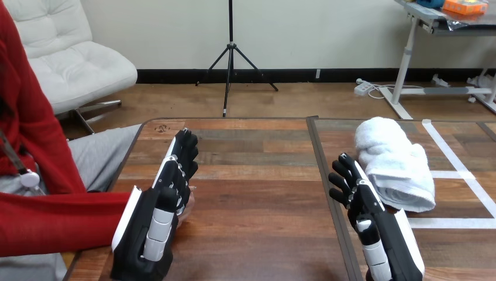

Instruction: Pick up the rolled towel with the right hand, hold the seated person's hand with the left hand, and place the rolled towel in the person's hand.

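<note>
while the left robot hand lies straight-fingered over the person's hand, the right robot hand is loosely spread, holding nothing; one rolled towel sits just right of it.

No word, number or label can be read. A small dark mark at the far left corner of the brown wooden table is too small to make out. White tape strips on the table's right side form plain lines, not letters.
</note>
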`<control>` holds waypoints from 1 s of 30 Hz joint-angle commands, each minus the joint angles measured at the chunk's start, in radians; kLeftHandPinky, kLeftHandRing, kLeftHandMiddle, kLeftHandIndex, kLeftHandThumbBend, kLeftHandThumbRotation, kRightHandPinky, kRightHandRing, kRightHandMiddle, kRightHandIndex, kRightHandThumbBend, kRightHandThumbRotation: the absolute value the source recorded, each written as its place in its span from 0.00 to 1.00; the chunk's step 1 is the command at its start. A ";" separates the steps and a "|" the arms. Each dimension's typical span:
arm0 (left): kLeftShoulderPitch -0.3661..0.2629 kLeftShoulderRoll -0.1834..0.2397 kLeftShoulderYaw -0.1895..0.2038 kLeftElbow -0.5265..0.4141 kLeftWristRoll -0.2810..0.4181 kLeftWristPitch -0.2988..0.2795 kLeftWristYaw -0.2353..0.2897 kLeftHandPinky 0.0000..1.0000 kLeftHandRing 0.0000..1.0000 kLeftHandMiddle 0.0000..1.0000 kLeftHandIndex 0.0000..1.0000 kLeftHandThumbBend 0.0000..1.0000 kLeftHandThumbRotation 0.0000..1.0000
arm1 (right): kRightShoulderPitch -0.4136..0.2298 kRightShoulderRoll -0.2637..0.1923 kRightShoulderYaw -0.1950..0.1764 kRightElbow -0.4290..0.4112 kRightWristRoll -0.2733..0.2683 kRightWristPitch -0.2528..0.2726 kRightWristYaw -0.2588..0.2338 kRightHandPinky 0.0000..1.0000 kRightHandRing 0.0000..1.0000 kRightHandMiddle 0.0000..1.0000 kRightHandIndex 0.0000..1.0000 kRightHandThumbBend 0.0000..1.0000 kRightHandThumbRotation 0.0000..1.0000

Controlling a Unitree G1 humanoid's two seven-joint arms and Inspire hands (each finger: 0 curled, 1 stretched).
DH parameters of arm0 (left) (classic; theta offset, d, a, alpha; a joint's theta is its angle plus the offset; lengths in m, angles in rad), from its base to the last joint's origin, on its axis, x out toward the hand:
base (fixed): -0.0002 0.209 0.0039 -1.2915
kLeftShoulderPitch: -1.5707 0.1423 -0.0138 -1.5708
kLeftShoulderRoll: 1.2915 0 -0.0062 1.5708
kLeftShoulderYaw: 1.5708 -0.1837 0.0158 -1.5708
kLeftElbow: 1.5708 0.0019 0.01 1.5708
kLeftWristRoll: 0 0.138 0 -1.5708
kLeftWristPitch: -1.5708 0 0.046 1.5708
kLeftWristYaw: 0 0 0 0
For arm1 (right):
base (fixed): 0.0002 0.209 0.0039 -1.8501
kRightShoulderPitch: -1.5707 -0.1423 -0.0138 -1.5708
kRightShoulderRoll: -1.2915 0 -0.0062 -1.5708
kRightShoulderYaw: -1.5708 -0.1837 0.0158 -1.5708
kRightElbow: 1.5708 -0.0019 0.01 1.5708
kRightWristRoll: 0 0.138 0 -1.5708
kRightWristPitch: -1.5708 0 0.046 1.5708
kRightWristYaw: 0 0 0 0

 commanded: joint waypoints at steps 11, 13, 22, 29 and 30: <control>-0.045 0.003 -0.009 -0.042 -0.011 -0.003 -0.002 1.00 1.00 1.00 1.00 0.91 0.99 | -0.047 0.006 0.010 -0.049 0.025 -0.008 0.006 0.90 0.93 0.95 0.96 1.00 1.00; -0.045 0.004 -0.009 -0.042 -0.013 -0.001 -0.003 1.00 1.00 1.00 1.00 0.91 0.99 | -0.048 0.006 0.012 -0.048 0.027 -0.008 0.007 0.90 0.93 0.95 0.96 1.00 1.00; -0.048 0.008 -0.005 -0.042 -0.023 0.008 -0.008 1.00 1.00 1.00 1.00 0.91 0.99 | -0.071 0.013 0.015 -0.036 0.011 0.002 -0.005 0.89 0.93 0.95 0.96 1.00 1.00; -0.056 0.011 -0.006 -0.031 -0.027 0.005 -0.018 1.00 1.00 1.00 1.00 0.91 0.99 | -0.154 -0.019 -0.006 -0.018 -0.052 0.050 -0.040 0.90 0.94 0.95 0.96 1.00 1.00; -0.058 0.011 -0.006 -0.028 -0.027 0.004 -0.020 1.00 1.00 1.00 1.00 0.91 0.99 | -0.171 -0.027 -0.010 -0.013 -0.063 0.057 -0.044 0.90 0.94 0.96 0.96 1.00 1.00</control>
